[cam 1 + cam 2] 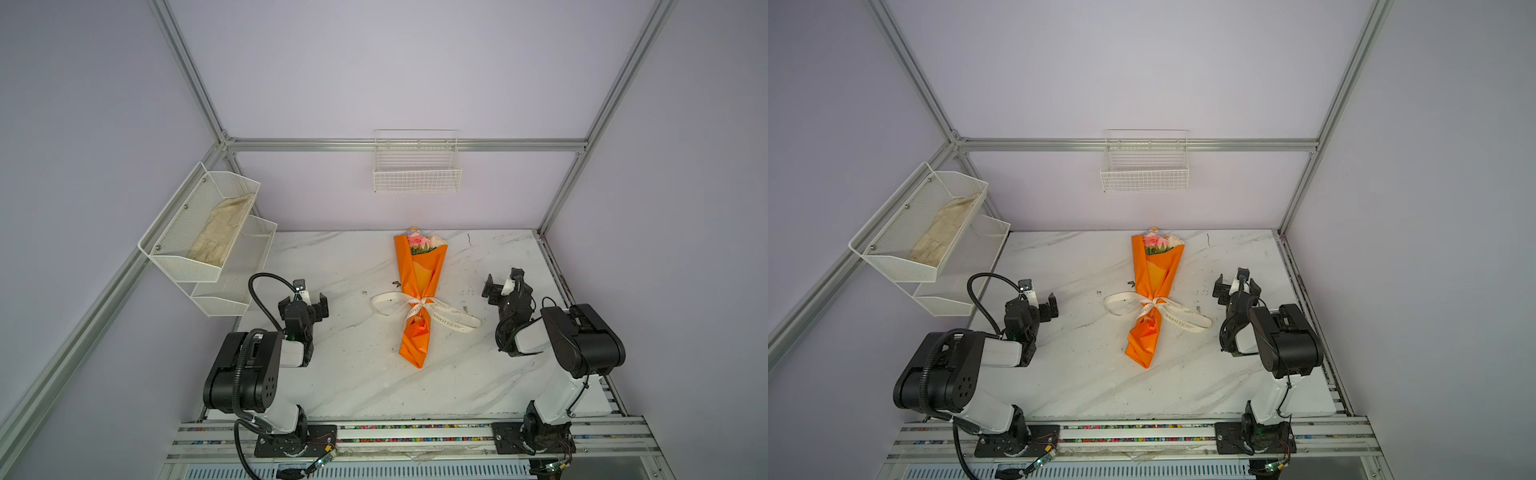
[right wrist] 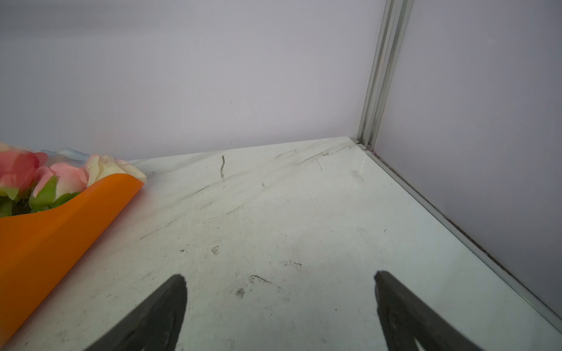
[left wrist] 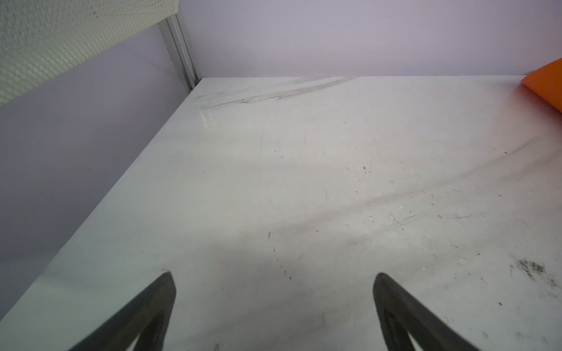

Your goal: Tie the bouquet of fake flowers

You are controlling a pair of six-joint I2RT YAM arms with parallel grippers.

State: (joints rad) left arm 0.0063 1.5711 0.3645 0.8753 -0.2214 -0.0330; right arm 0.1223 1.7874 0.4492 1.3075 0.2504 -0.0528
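Observation:
The bouquet of fake flowers (image 1: 420, 274) (image 1: 1156, 274) lies mid-table in both top views, wrapped in orange paper, with its pink and cream roses toward the back wall. A cream lettered ribbon (image 1: 423, 306) (image 1: 1156, 305) is knotted round its narrow part, with a loop to the left and tails to the right. My left gripper (image 1: 309, 297) (image 1: 1042, 301) (image 3: 273, 276) stands open and empty, left of the bouquet and apart from it. My right gripper (image 1: 503, 286) (image 1: 1235, 286) (image 2: 278, 276) is open and empty on the right. In the right wrist view the bouquet (image 2: 45, 237) shows at the edge; in the left wrist view only an orange corner of the bouquet (image 3: 544, 85) shows.
The white marble table (image 1: 353, 374) carries only the bouquet and ribbon. A two-tier white mesh rack (image 1: 199, 232) with a crumpled cloth hangs on the left wall. A wire basket (image 1: 417, 166) hangs on the back wall. Both arm bases stand on the front rail (image 1: 415, 432).

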